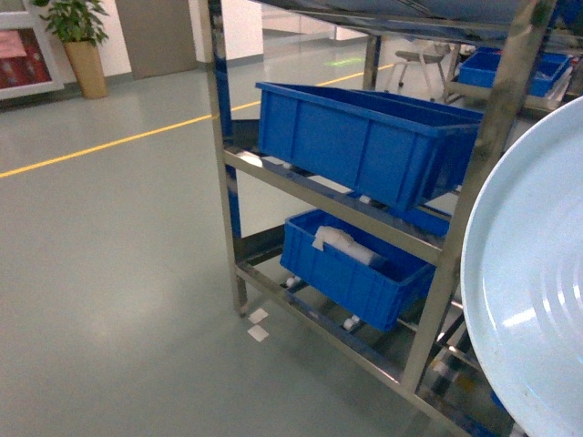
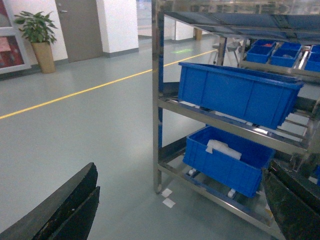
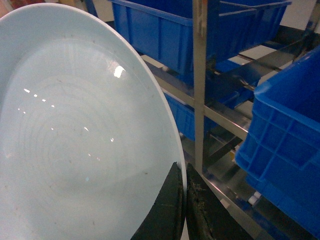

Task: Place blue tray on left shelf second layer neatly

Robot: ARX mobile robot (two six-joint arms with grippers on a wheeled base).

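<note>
The left gripper hung open and empty before the left shelf, whose tiers carried blue crates. At far right, the right gripper pinched the blue tray by its rim, tilted beside the shelf post

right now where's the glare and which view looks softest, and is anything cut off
Right wrist view: small white highlights dot the blue tray, which the right gripper pinches at the rim. Head view: softest overall, with a bright streak on the tray, which is cropped at the right edge. Left wrist view: steel rails of the left shelf shine; the open left gripper is dark and cropped.
</note>
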